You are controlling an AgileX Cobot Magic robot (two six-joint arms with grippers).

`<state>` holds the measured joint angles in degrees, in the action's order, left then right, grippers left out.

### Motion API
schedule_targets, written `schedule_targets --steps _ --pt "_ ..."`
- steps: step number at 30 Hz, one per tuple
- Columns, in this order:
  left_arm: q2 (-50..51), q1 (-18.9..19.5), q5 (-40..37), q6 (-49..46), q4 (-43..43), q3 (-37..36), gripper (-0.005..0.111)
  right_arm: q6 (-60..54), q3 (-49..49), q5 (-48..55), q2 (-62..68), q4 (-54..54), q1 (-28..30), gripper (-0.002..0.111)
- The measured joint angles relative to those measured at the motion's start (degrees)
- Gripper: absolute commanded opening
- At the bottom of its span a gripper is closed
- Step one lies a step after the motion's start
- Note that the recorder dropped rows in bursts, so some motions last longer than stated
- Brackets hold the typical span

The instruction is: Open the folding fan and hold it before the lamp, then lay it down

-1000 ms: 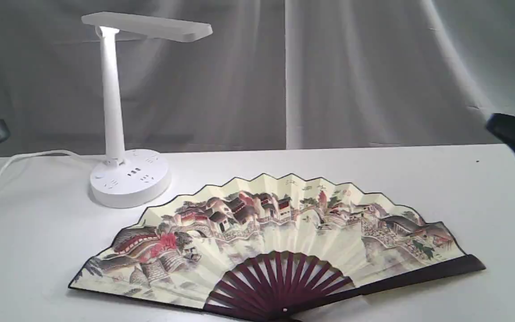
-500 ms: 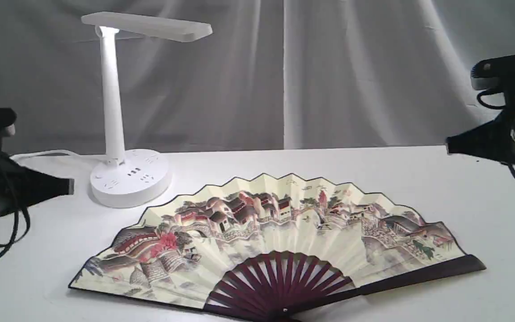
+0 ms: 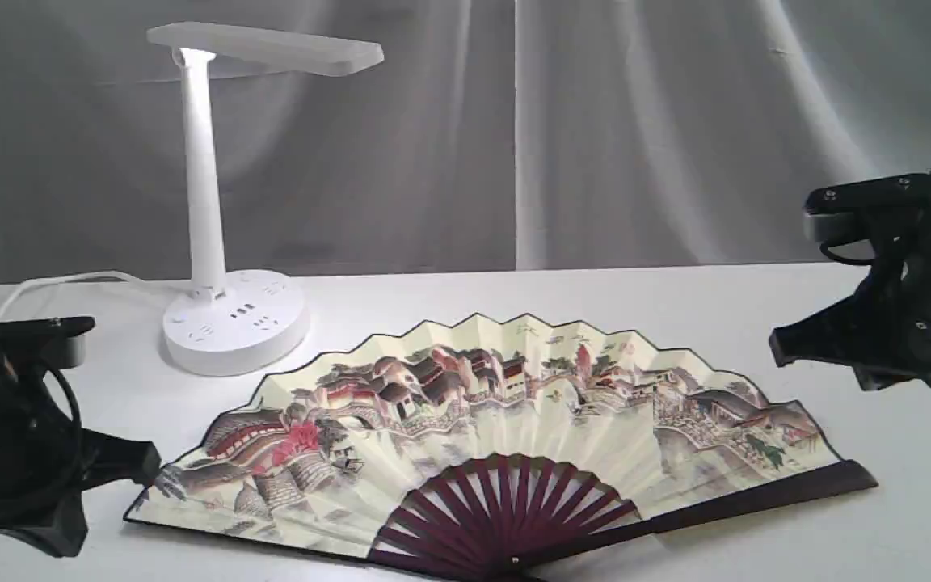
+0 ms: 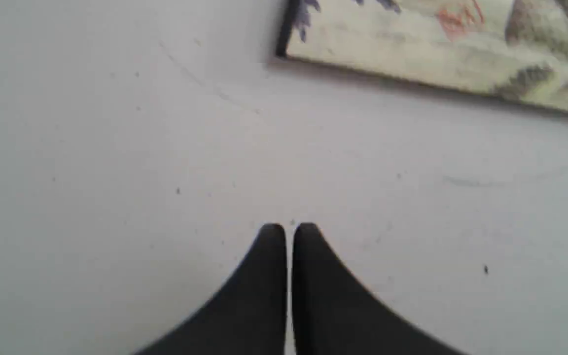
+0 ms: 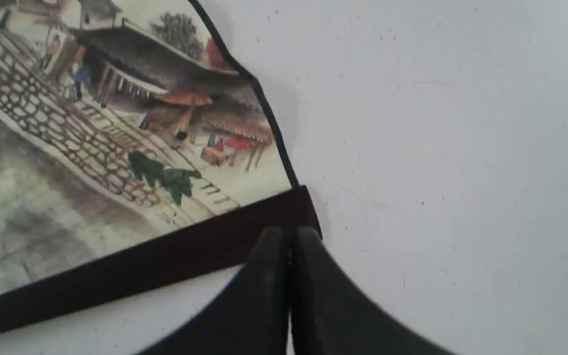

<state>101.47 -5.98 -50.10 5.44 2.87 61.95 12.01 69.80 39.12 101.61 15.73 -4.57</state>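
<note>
Left pincer (image 4: 289, 230) and right pincer (image 5: 290, 232) both pressed together, empty, at either end of the folding fan (image 3: 514, 420); closed tips may shove or crease paper, not grip.

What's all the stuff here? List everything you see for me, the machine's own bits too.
folding fan: one; cream paper with a painted village, black edge, maroon ribs; spread open, flat on the table, front centre.
lamp: one; white; upright at the back left, beyond the fan's left half.
cord: one; white; runs from the lamp's base off to the left.
table: one; white; under everything.
curtain: one; grey-white; hangs behind the table.
left gripper: one; black; shut and empty, over bare table beside the fan's left corner.
right gripper: one; black; shut and empty, near the tip of the fan's right guard.
</note>
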Motion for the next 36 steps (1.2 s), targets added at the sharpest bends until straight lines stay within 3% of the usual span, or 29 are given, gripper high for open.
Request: schedule_targets --steps 5,17,26,36 --pt "-6.36 -0.65 -3.57 2.07 -2.42 -2.31 0.000 -0.32 -3.71 0.37 -5.07 -2.16 0.00 0.000" --pt "-32.66 -0.65 0.89 4.71 -1.76 -17.73 0.000 -0.91 -22.94 -4.85 -30.29 -9.41 0.00 0.000" --pt "-61.17 -0.65 -6.19 4.98 -0.31 -22.53 0.000 -1.05 -32.48 -1.43 -57.50 -11.79 0.00 0.000" --pt "-94.59 -0.65 -13.69 4.98 -2.44 -21.24 0.000 -1.05 -33.42 4.05 -92.52 -12.04 0.00 0.000"
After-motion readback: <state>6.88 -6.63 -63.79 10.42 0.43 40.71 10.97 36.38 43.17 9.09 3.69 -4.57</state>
